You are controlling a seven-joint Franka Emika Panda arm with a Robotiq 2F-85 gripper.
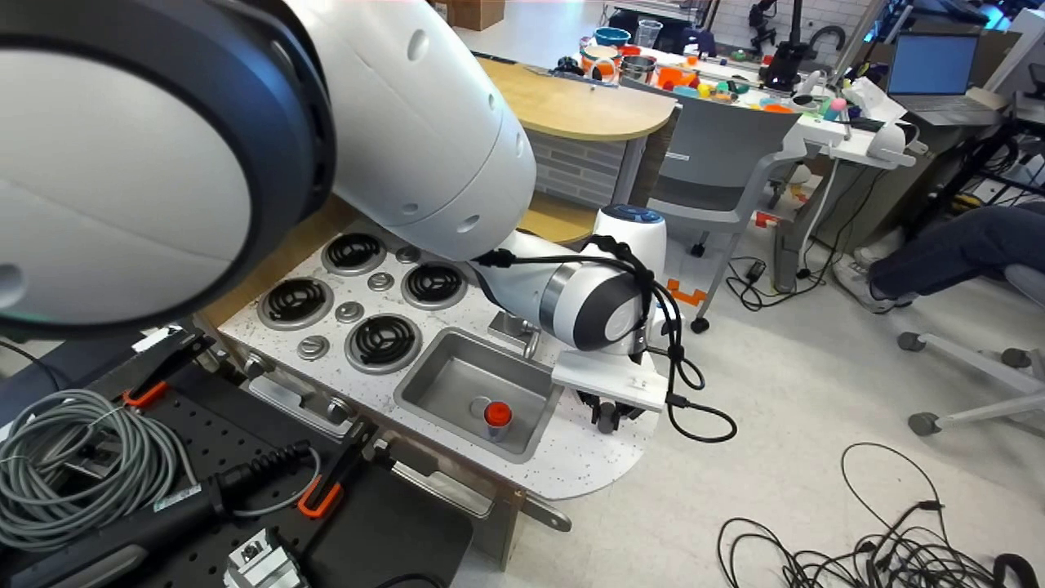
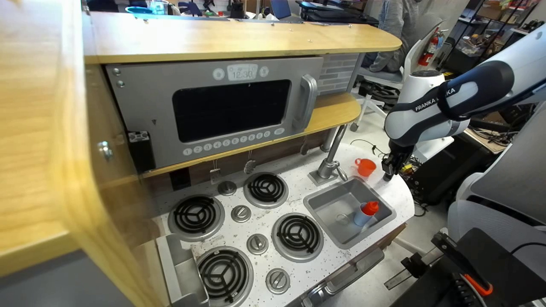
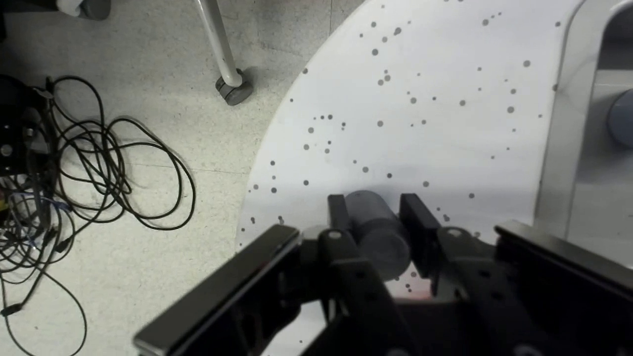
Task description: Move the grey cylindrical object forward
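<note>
I have the gripper (image 3: 374, 207) around the grey cylinder (image 3: 377, 235): wrist view puts fingers (image 3: 339, 212) either side, can't tell if they're pinching it. In both exterior views only its end pokes out, over the rounded end of the counter (image 3: 445, 143), right of the sink (image 1: 449, 384). The orange cup (image 2: 365, 168), just left of the gripper, shows clearly only in an exterior view; so does the microwave (image 2: 230, 111), far left.

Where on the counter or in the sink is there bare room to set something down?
A broad bare patch of counter lies between the sink and the curved edge, above the gripper in the wrist view. The sink has bare floor beside the bluish cup. Crowded: around the grey cylinder, with red mug and faucet nearby.
</note>
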